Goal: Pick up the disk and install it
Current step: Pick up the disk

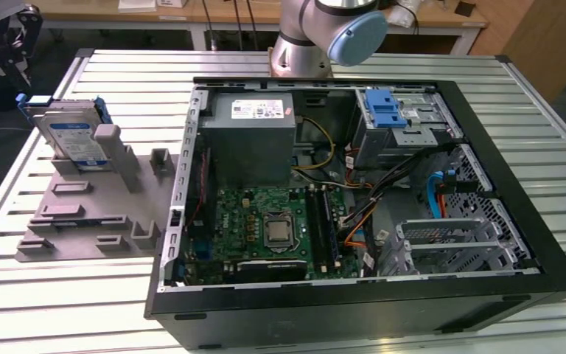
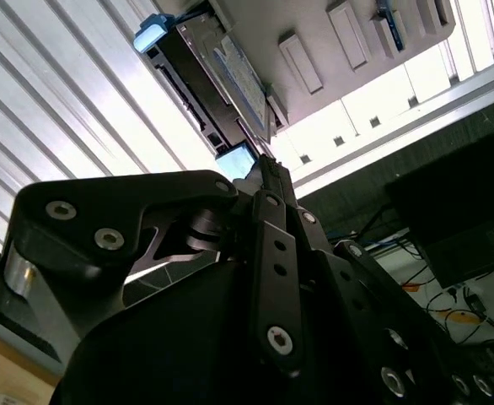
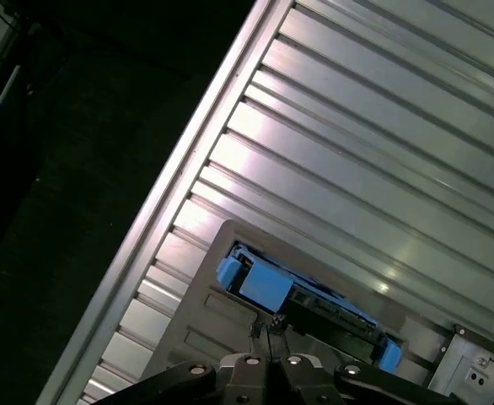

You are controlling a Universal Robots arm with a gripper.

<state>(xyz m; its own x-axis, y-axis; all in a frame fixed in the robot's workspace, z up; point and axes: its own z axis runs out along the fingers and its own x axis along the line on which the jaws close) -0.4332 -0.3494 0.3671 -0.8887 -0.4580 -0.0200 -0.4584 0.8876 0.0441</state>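
The disk [image 1: 71, 136] stands on edge in a grey holder [image 1: 77, 221] on the slatted table, at the exterior view's left of the open computer case [image 1: 519, 184]. It is silver with a white-and-blue label and blue rails. In the first wrist view I look at the disk [image 3: 268, 287] edge-on, and my gripper [image 3: 269, 331] hangs apart from it with its black fingers pressed together and nothing between them. In the second wrist view the gripper [image 2: 268, 164] is off to the side, by the disk's near end, with a clear gap between them.
Inside the case are a grey power-supply box [image 1: 248, 136], a blue latch on a metal cage [image 1: 386, 110], a green motherboard [image 1: 263, 228], cables and a drive cage [image 1: 455, 247]. The arm's base [image 1: 308, 44] stands behind the case. The table [image 1: 47, 295] has bare slats in front.
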